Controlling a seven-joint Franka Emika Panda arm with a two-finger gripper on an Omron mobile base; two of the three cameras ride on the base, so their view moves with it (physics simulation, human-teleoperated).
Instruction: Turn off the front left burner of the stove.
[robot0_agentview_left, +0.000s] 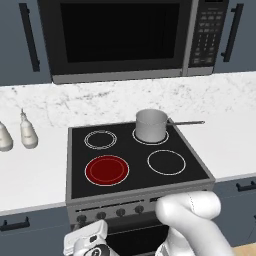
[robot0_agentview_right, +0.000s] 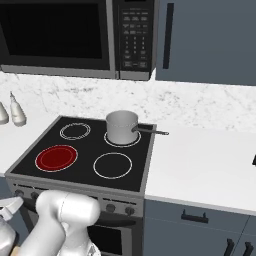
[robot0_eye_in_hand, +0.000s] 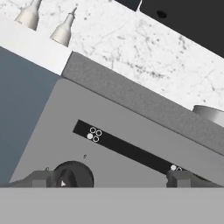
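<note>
The front left burner (robot0_agentview_left: 107, 170) glows as a solid red disc at seven o'clock on the stove (robot0_agentview_left: 75, 150), a black glass cooktop with grey steel front and dark knobs.

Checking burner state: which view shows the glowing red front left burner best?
Left base view: the red disc of the front left burner sits central and unobstructed. Right base view shows it too, smaller and more oblique. Hand view faces the stove's grey front.

Black microwave with a right-hand keypad (robot0_agentview_left: 120, 37), mounted above a white marbled backsplash (robot0_agentview_left: 100, 102). Grey steel saucepan with a long thin handle (robot0_agentview_left: 151, 125), set toward the rear. Two pale bottles with narrow necks (robot0_agentview_left: 28, 132), standing side by side on the white countertop (robot0_agentview_right: 200, 167). Slate-blue cabinet fronts with dark handles (robot0_agentview_right: 200, 40).
</note>
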